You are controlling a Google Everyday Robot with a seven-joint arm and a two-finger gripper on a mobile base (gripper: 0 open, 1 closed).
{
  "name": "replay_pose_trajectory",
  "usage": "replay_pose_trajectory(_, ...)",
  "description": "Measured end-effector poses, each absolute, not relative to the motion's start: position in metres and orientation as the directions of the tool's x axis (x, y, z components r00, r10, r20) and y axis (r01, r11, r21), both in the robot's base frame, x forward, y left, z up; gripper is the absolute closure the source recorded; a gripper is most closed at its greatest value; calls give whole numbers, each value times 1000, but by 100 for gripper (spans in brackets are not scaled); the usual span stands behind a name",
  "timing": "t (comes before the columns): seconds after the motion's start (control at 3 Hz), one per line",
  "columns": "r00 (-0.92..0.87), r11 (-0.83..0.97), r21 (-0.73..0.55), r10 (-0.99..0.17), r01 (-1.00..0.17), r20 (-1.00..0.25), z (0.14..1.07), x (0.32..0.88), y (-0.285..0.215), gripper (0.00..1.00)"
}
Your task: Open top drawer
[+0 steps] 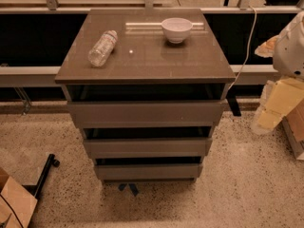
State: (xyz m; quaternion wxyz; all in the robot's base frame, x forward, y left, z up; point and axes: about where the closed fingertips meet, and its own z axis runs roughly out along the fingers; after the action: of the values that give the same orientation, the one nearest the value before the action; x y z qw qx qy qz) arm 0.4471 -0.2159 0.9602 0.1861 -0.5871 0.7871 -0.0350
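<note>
Speckled floor (247, 189) before the top drawer (145, 113), pincer (273, 110) off its right edge, state unclear

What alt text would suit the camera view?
A grey-brown cabinet with three drawers, the top drawer widest, holds a lying plastic bottle and a white bowl on its top. The robot's tool hangs at the right edge, apart from the cabinet.
</note>
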Motion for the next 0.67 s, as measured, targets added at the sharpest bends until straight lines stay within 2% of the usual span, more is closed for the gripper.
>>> replay_pose_trajectory(0.67,-256,342,-174,-887,-923,-385,880,471,-188,0)
